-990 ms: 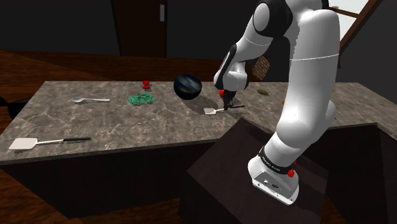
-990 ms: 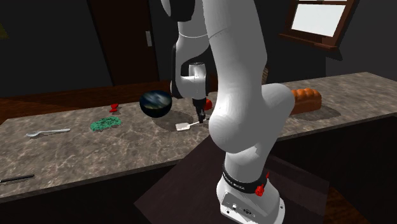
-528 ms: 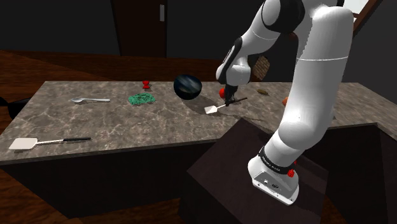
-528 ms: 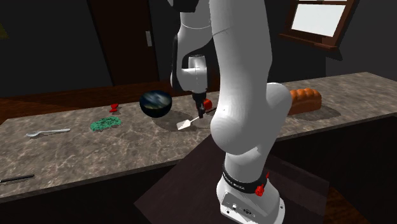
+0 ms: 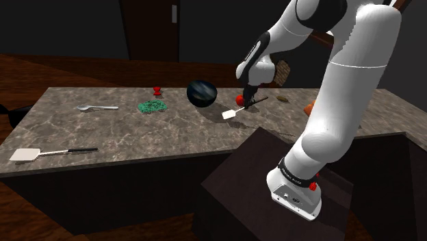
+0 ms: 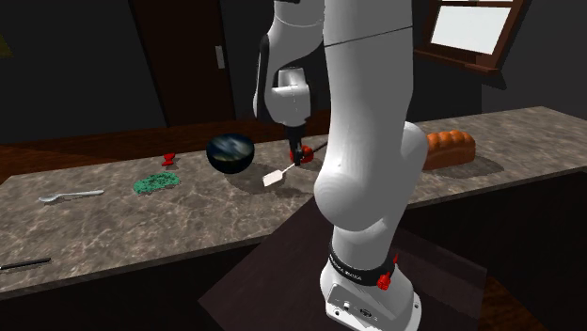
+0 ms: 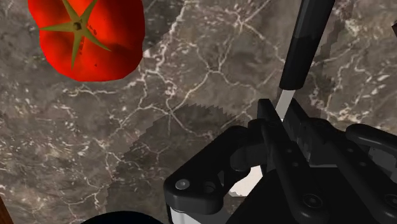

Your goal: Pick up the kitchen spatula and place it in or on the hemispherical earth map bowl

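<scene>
Hand is clamped on the spatula, gripping the thin neck between blade and black handle; the spatula hangs tilted, white blade end lowest, just over the stone desk; the dark globe-pattern bowl sits near, toward the shoulder view's left; a tomato lies on the desk beside the hand.

Counter: grey-brown veined stone top, dark base.
Floor: dark reddish wood.
Door: dark wood (pale handle).
Window: bright pane, wooden frame.
Light: dim overall.
</scene>
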Action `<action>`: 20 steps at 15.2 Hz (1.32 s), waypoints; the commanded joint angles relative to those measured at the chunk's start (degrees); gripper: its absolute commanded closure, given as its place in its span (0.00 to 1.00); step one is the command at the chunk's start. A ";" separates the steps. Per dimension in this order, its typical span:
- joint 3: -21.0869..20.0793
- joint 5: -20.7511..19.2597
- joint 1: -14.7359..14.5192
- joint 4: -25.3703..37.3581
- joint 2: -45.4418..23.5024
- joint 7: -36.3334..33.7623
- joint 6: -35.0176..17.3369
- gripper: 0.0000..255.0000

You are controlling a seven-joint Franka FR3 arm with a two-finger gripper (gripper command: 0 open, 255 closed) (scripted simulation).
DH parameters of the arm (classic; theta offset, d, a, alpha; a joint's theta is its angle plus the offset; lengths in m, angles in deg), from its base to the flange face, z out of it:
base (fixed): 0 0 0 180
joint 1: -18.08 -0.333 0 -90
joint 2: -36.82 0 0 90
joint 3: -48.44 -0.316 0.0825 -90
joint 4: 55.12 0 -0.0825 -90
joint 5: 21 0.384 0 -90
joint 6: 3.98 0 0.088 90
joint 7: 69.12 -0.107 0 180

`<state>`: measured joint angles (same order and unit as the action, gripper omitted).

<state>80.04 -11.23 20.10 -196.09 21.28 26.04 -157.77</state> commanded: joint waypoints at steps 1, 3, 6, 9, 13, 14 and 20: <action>1.21 -1.83 -0.93 -0.13 1.68 -1.27 1.38 1.00; 2.31 -3.71 -1.72 -0.20 3.43 -2.54 2.81 1.00; 3.69 -6.54 -2.67 -0.18 6.05 -4.44 5.02 1.00; 4.72 -9.27 -3.35 -0.01 8.66 -6.27 7.33 1.00; 5.54 -12.59 -3.86 0.44 12.06 -8.50 10.56 1.00; 5.66 -13.35 -3.94 0.59 12.88 -9.00 11.38 1.00; 5.78 -17.16 -4.02 1.80 17.53 -11.56 16.47 1.00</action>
<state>85.86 -27.75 16.11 -194.43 38.00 14.98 -142.15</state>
